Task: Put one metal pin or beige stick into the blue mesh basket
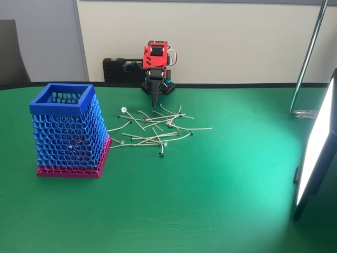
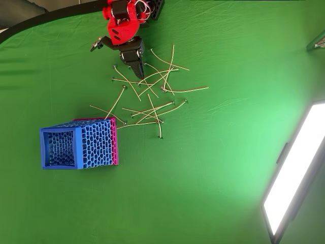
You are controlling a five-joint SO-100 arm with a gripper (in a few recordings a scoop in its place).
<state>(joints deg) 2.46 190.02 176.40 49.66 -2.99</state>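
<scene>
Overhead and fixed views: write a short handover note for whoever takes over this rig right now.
Gripper: pointing down at the far edge of the pile, tip near the cloth; jaws look closed, nothing visibly held.
Thin beige sticks with small metal heads: scattered loose on the green tablecloth.
Tall blue mesh basket with magenta base: upright, left of the pile in the fixed view; no stick visible inside.
Done: nothing yet.
Left: grasp one stick, drop it in the basket.

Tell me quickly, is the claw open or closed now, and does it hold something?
Claw: pointing down over the pins, fingers together, looks closed; holding nothing visible.
</scene>
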